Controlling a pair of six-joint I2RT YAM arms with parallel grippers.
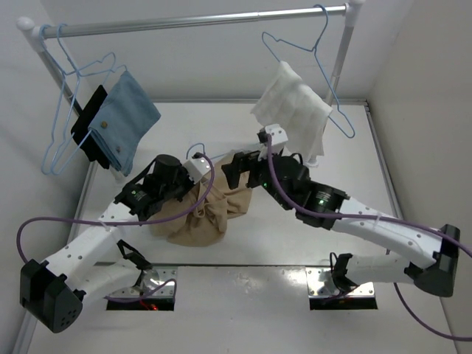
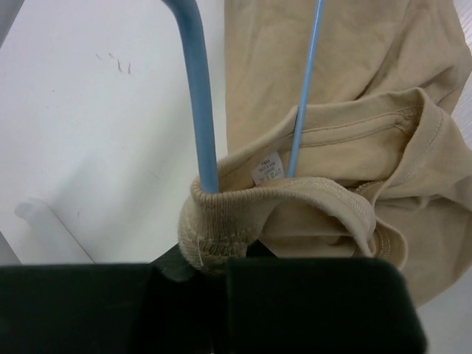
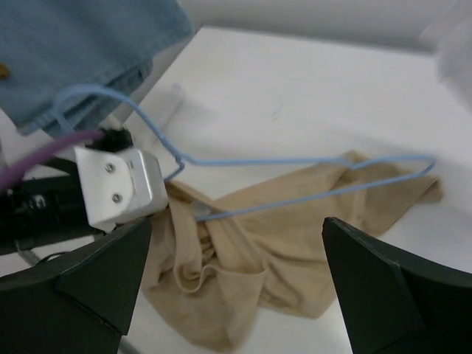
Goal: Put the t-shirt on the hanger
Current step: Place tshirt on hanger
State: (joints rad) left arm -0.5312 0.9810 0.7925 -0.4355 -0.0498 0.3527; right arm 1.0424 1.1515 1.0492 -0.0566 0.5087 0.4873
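The top view looks steeply down from behind the arm bases and takes in the whole tabletop. The left wrist view sits very close above the t-shirt collar, with the left fingers along the bottom edge. The right wrist view stands farther back, with the right fingers in the lower corners. All three show the t-shirt and hanger.
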